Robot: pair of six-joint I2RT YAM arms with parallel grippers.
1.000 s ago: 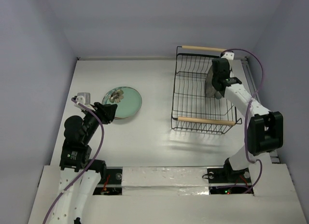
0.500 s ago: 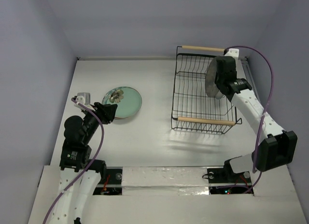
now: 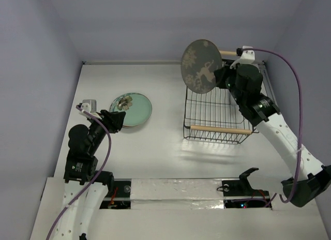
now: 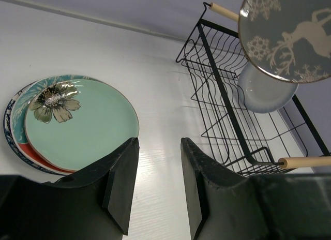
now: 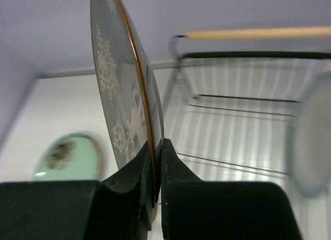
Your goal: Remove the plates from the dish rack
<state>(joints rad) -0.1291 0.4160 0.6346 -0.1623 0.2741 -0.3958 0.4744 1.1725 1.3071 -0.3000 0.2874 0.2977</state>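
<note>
My right gripper (image 3: 221,76) is shut on the rim of a dark grey-olive plate (image 3: 198,66) with pale snowflake and deer print, held on edge high above the black wire dish rack (image 3: 214,116). The plate also shows in the right wrist view (image 5: 124,95) and left wrist view (image 4: 289,33). A plain white plate (image 4: 266,90) still stands in the rack. A stack of plates (image 3: 131,109), a teal floral one on top, lies on the table at left. My left gripper (image 3: 118,119) is open and empty, just near of that stack (image 4: 77,121).
The rack has two light wooden bar handles, one near (image 3: 221,129) and one far (image 3: 230,53). Walls close the table at the back and both sides. White tabletop (image 3: 165,141) lies between the stack and the rack.
My right gripper has lifted the grey-olive plate up out of the rack and carried it left and toward the back. The left arm has not moved.
</note>
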